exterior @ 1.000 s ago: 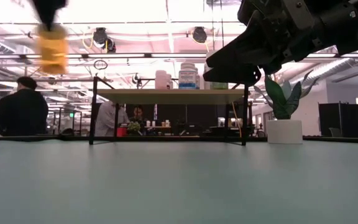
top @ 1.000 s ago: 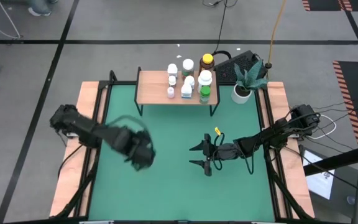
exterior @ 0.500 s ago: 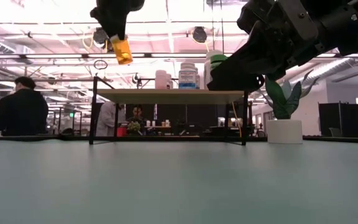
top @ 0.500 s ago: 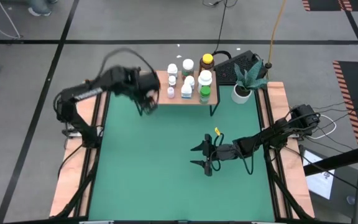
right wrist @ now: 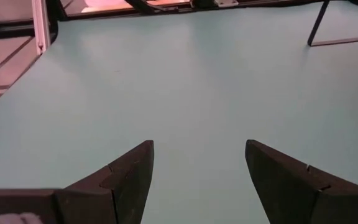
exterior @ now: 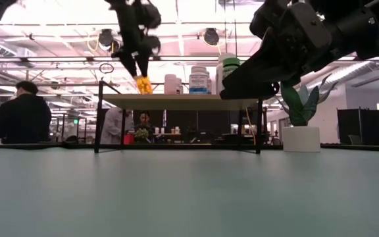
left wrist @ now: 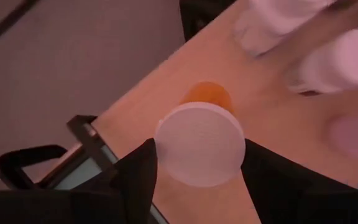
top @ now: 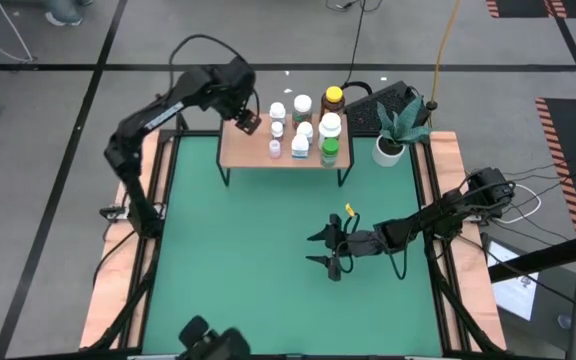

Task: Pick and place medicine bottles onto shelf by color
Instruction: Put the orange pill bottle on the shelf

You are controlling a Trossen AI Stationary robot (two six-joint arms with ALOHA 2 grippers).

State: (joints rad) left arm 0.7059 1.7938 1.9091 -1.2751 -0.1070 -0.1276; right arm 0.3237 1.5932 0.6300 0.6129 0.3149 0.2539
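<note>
Orange bottle clamped in my left pincer, I'm carrying it over the shelf end, clear of the white bottles; right pincer is idling open.

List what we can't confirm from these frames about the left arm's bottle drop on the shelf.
- Contact: the orange bottle in the left gripper is over the shelf; its base is hidden by its own cap in the left wrist view, and too small in the low view.
- Bottle labels: unreadable, blurred in the left wrist view, too small in the high view.
- Right gripper, open over the table: it hides some bottles in the low view.
</note>
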